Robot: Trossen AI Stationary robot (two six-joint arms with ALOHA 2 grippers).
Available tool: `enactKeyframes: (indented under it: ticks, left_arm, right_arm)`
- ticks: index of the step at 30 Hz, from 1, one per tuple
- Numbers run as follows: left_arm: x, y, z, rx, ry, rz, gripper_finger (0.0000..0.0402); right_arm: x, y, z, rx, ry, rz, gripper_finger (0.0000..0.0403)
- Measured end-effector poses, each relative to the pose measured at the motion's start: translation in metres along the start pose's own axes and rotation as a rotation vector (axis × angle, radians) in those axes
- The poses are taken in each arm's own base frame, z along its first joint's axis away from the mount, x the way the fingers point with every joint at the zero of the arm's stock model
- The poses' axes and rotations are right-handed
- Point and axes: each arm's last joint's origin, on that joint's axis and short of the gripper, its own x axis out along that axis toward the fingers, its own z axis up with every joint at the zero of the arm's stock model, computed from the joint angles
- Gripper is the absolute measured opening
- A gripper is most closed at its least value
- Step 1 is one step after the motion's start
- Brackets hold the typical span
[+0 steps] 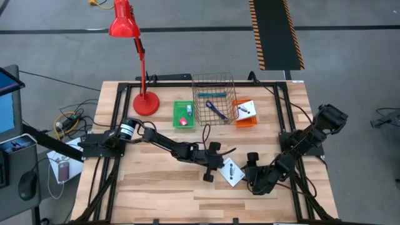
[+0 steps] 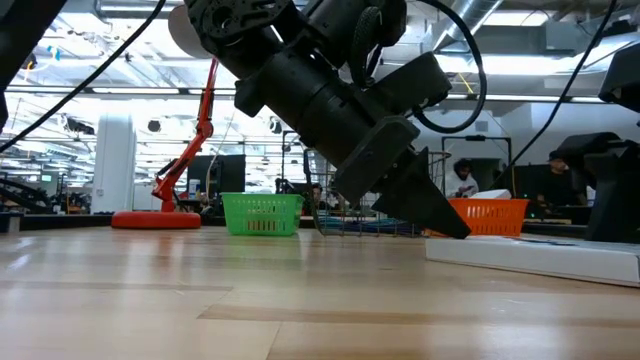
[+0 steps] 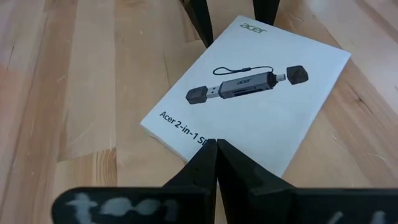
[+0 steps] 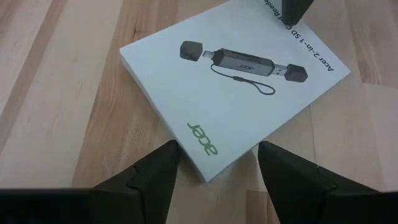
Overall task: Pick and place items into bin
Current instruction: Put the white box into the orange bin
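Nearest the front edge of the wooden table (image 1: 156,187), a white Acer card-reader box (image 1: 232,172) lies flat on the boards, at about 5 o'clock from the table's middle in the high view. The left gripper (image 1: 214,164) sits at the box's 9 o'clock edge, its fingers (image 3: 214,163) pressed together with their tips at the box's rim, gripping nothing that can be seen. Its arm stretches low across the table from the left side, sloping down to the box in the low view. The right gripper (image 4: 217,163) faces the box from its 3 o'clock side, fingers spread wide on either side of one corner, not touching it; that arm is folded in from the right edge.

Farther back, a row stands across the table: a red desk lamp (image 1: 134,59) at 11 o'clock, a green basket (image 1: 184,114) with a small red block inside, a wire basket (image 1: 214,100) at 12 o'clock holding a teal marker (image 1: 216,94) and a blue-purple strap (image 1: 216,110), then an orange basket (image 1: 244,114) carrying a second white box (image 1: 245,109).
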Motion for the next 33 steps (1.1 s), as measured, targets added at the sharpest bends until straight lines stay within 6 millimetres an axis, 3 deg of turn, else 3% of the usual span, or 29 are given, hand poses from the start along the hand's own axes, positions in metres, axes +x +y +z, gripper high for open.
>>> enactKeyframes:
  ticks: [26, 33]
  left_arm:
    - [0.0, 0.0, -0.001, -0.021, 0.003, -0.004, 0.0]
    - [0.001, -0.002, -0.016, -0.064, -0.072, -0.003, 0.0]
  right_arm:
    - [-0.003, 0.006, -0.003, -0.018, -0.003, 0.012, 0.0221]
    - [-0.003, 0.005, -0.004, -0.019, 0.0, 0.011, 0.0221]
